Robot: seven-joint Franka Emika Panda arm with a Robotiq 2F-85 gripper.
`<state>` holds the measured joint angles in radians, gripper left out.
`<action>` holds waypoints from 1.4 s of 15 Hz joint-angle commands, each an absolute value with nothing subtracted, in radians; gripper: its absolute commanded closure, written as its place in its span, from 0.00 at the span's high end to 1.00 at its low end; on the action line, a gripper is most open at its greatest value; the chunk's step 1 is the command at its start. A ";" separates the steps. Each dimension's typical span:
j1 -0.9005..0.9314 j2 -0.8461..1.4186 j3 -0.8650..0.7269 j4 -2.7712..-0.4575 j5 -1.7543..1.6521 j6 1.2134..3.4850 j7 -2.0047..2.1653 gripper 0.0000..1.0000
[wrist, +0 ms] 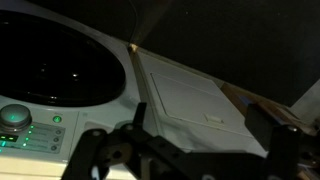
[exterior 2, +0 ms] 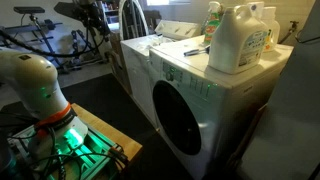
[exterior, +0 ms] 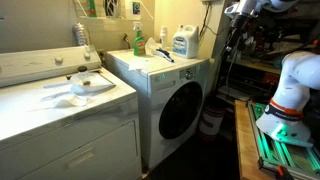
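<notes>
My gripper (wrist: 200, 125) is open and empty, with its two dark fingers spread wide in the wrist view. It is held high in the air, away from the machines, as both exterior views show (exterior: 240, 10) (exterior 2: 95, 18). The wrist view looks onto the front of a white front-load washer (exterior: 175, 100) (exterior 2: 190, 110): its dark round door (wrist: 50, 60) and a control panel with a green button (wrist: 14, 116), and onto the flat white door of the machine beside it. Nothing touches the gripper.
On the washer stand a blue-and-white detergent jug (exterior: 181, 41), a large white jug (exterior 2: 240, 40) and a green bottle (exterior: 138, 40). A top-load machine (exterior: 60, 115) carries a white cloth (exterior: 85, 85). A white bucket (exterior: 211, 122) stands on the floor. My white base (exterior 2: 35, 85) sits on a wooden platform (exterior 2: 100, 135).
</notes>
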<state>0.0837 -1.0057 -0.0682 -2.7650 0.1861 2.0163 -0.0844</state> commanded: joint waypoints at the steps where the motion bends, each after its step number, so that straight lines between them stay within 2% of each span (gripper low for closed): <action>1: 0.077 -1.003 -0.063 -2.776 0.191 2.011 -0.089 1.00; 8: 0.064 -0.963 -0.065 -2.785 0.193 2.039 -0.075 1.00; 21: -0.266 -0.621 -0.037 -2.751 -0.086 2.313 0.151 1.00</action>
<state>-0.2125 -0.7200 -0.0489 -2.7692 -0.0208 2.2606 0.0965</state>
